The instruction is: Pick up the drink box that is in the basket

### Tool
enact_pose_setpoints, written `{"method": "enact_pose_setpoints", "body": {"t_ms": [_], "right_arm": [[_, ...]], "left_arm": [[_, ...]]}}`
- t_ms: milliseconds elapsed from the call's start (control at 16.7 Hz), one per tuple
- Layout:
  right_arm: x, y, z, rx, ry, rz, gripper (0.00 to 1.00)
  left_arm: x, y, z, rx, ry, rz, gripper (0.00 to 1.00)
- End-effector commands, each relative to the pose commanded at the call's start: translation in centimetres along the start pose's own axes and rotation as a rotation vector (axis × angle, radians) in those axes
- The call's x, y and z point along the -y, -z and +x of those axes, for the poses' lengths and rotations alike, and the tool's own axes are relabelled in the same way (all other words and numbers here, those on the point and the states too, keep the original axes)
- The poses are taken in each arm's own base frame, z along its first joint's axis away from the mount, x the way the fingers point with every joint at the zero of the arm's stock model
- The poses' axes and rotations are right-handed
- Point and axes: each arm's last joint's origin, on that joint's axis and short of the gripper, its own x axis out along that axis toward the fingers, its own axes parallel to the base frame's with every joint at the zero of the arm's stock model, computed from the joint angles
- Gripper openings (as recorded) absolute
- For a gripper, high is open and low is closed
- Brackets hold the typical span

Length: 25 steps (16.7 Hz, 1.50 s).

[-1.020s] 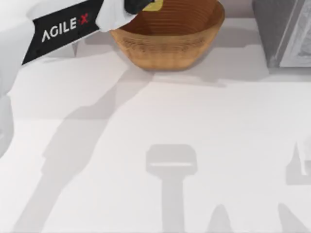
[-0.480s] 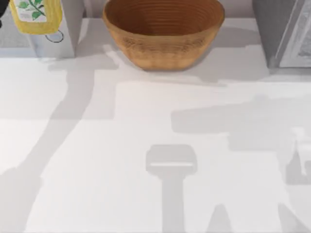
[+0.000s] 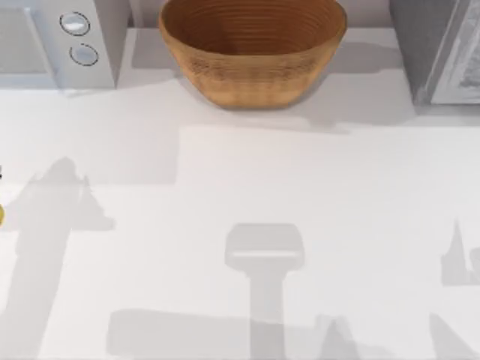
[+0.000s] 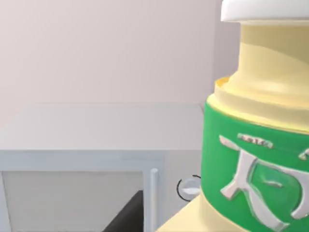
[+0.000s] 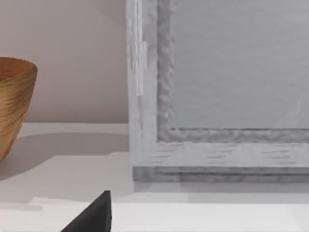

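The drink box (image 4: 256, 145) is cream-yellow with a green label and a white cap, and it hangs close in front of the left wrist camera, off the table. My left gripper (image 4: 126, 217) is shut on it, with one dark finger showing beside it. In the top view a yellow sliver of the drink box (image 3: 1, 216) sits at the far left edge. The tan wicker basket (image 3: 251, 75) stands at the back middle, its ribbed inside bare. My right gripper (image 5: 94, 217) is low over the table at the right, and the basket (image 5: 14, 101) lies off to one side of it.
A grey-white box with two round knobs (image 3: 75, 45) stands at the back left, and the same box (image 4: 72, 145) is behind the drink box in the left wrist view. A grey cabinet (image 3: 439, 52) fills the back right corner, and this cabinet (image 5: 217, 96) is near my right gripper. Arm shadows lie across the table.
My left arm has lifted the drink box out of the basket and carried it left and forward, to the top view's left edge. The basket now holds nothing.
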Motion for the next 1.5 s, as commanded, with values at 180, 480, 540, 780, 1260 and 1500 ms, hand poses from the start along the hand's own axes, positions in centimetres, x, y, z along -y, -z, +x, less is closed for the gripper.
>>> {"method": "enact_pose_setpoints", "body": {"t_ms": [180, 480, 540, 780, 1260, 1500], "right_arm": [[0.0, 0.0, 0.0, 0.000, 0.000, 0.000, 1.00], [0.0, 0.0, 0.0, 0.000, 0.000, 0.000, 1.00], [0.0, 0.0, 0.0, 0.000, 0.000, 0.000, 1.00], [0.0, 0.0, 0.0, 0.000, 0.000, 0.000, 1.00], [0.0, 0.0, 0.0, 0.000, 0.000, 0.000, 1.00], [0.0, 0.0, 0.0, 0.000, 0.000, 0.000, 1.00]], "left_arm": [[-0.7, 5.8, -2.1, -0.029, 0.000, 0.010, 0.00], [-1.2, 10.5, -2.9, -0.062, -0.013, 0.003, 0.00], [-1.2, 10.6, -2.9, -0.062, -0.014, 0.002, 0.00], [-1.2, 10.6, -2.9, -0.066, -0.012, 0.004, 0.00], [-1.0, 8.9, -1.2, -0.002, -0.139, 0.022, 0.00], [-0.6, 6.8, 0.7, 0.116, -0.280, -0.001, 0.00]]}}
